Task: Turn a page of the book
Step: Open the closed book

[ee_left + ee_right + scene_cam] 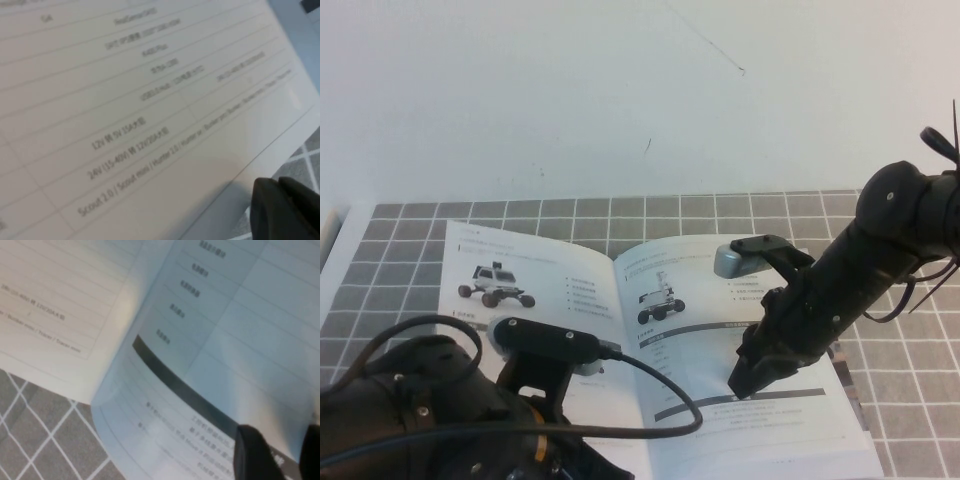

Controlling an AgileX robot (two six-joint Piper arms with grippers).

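Book (pixel 620 340) lies open on the checked mat (pixel 410 250), spine running near to far, rover photos on both leaves. On the left, the left gripper (pixel 287 210) hangs low over the near edge of the left leaf; whether its fingers are apart or together I cannot tell. It would do best to come down as a weight there. On the right, the right gripper (pixel 745 380) is down on the page (pixel 760 410), fingers (pixel 255 455) apart with paper between them, not clamped. The page seems slightly lifted. Best pinch only that one leaf, then lift in an arc leftward over the spine without creasing it.
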